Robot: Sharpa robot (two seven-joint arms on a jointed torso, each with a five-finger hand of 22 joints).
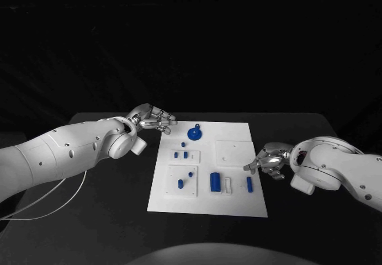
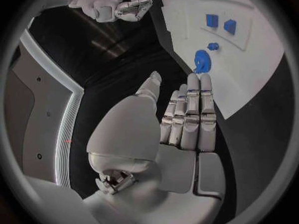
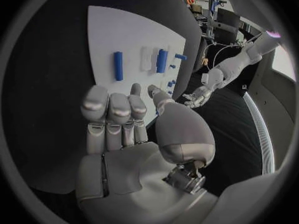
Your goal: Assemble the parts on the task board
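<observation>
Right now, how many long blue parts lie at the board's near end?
2: a thick blue cylinder in the task board's near middle, and a slimmer blue bar by the right hand.

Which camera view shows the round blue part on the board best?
The left wrist view: the round blue part is near and unobstructed, just beyond the left hand. In the head view it is smaller but plain. The right wrist view does not plainly show it.

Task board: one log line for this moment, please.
left hand: open, at board's far left corner | right hand: open, at board's right edge | board: blue parts lying on it | round part: near left hand, untouched
</observation>
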